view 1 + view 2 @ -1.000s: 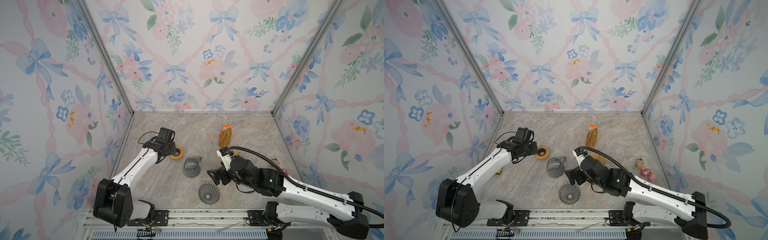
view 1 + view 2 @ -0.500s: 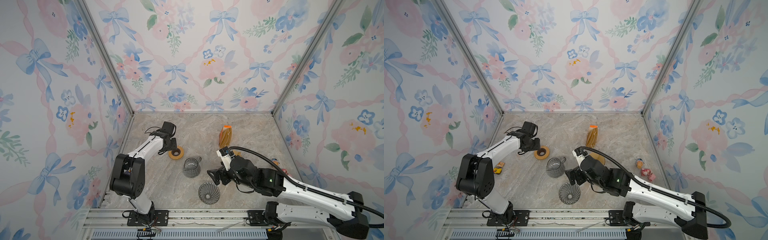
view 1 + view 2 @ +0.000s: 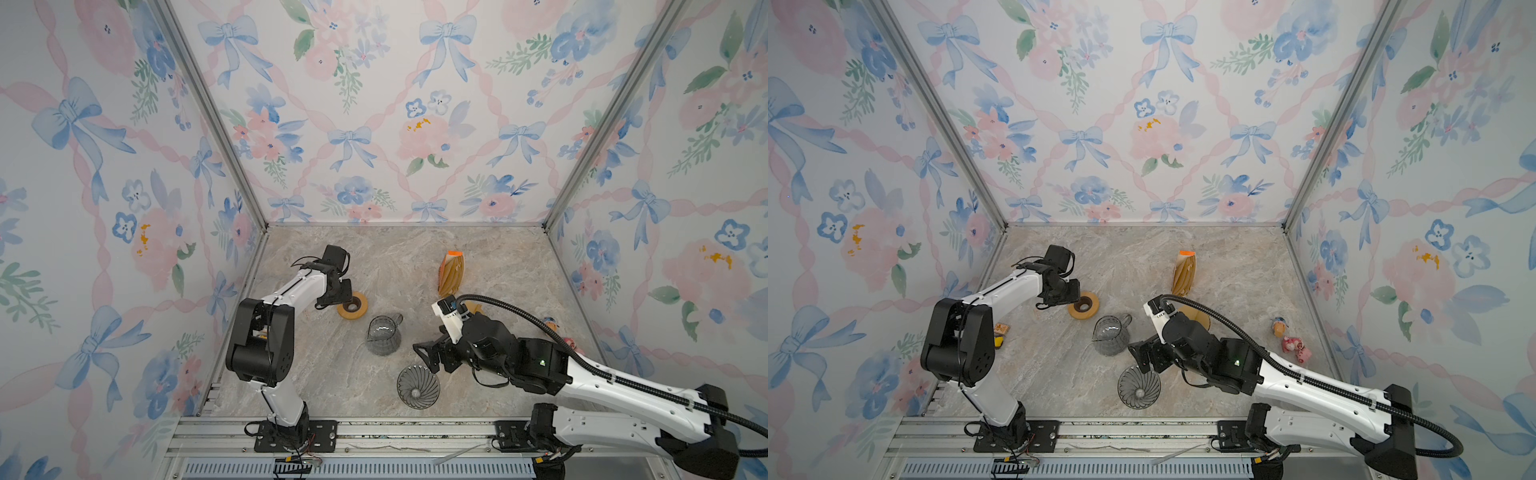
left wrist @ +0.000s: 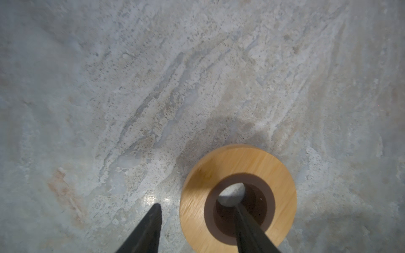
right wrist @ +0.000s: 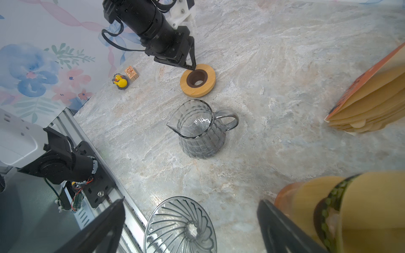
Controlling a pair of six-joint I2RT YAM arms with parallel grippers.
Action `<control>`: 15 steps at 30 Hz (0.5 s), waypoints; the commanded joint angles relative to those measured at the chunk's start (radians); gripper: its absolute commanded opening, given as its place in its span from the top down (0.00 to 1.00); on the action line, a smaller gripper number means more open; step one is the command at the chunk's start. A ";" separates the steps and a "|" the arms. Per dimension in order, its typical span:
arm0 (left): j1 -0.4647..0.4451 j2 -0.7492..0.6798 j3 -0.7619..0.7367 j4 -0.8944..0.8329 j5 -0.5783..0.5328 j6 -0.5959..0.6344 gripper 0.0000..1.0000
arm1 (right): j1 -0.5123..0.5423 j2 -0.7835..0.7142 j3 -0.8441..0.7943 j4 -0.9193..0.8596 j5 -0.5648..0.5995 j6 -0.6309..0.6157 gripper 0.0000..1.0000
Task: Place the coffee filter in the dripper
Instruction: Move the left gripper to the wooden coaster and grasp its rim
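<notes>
Your left arm (image 3: pixel 291 291) reaches low, its left fingers (image 4: pixel 149 227) released astride the wall of the one wooden ring (image 4: pixel 236 166): one tip in the hole, one outside and clear of it. Your right arm (image 3: pixel 602 382) stretches toward the middle, right fingers (image 5: pixel 105 225) spread wide above the one glass dripper (image 5: pixel 179 225). One glass jug (image 5: pixel 197 131) stands between ring and dripper. The single pack of coffee filters (image 3: pixel 451 272) sits far back on the counter (image 3: pixel 374 257).

The left arm's black elbow joint (image 3: pixel 257 340) has swung from beside the front rail (image 3: pixel 374 432) toward 1 o'clock; its wrist (image 3: pixel 336 255) edged toward 12 o'clock.
</notes>
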 commanded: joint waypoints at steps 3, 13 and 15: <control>0.003 0.031 0.009 -0.016 0.012 0.026 0.45 | 0.014 -0.029 -0.026 0.029 -0.034 -0.016 0.04; 0.004 0.065 0.009 -0.016 0.018 0.026 0.49 | 0.017 -0.042 -0.033 0.019 -0.016 -0.011 0.04; 0.005 0.072 0.010 -0.016 0.018 0.026 0.50 | 0.018 -0.045 -0.036 0.018 -0.012 -0.009 0.04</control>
